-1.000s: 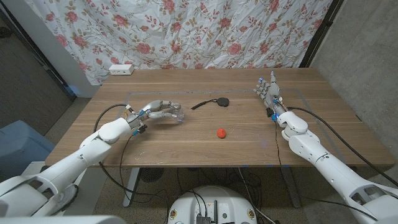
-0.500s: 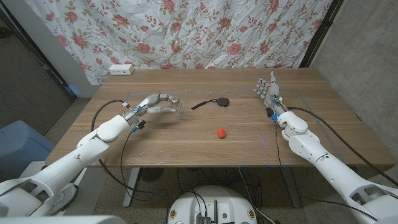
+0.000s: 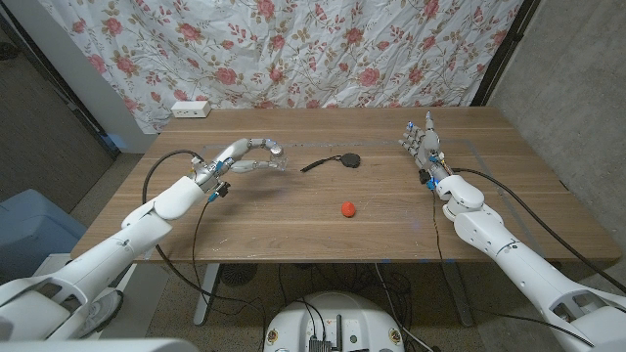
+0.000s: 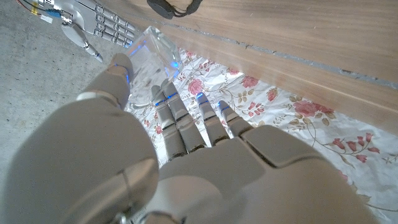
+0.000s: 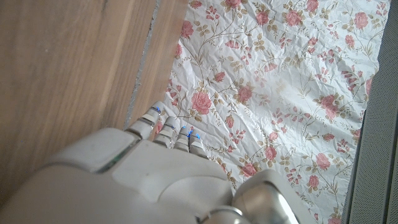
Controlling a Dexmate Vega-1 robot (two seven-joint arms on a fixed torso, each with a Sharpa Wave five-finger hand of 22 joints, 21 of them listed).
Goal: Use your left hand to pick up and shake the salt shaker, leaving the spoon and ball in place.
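While its fingers curl around the clear salt shaker, the left robot hand holds it lifted off the surface, left of the black spoon. Near the spoon lies the red ball. Well right of it, the right robot hand stands empty, fingers apart.

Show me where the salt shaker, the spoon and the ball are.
salt shaker [image 3: 277, 152], head view, on its top, between the left hand's fingers
spoon [image 3: 347, 160], head view, on its dark bowl
ball [image 3: 346, 208], head view, on its middle
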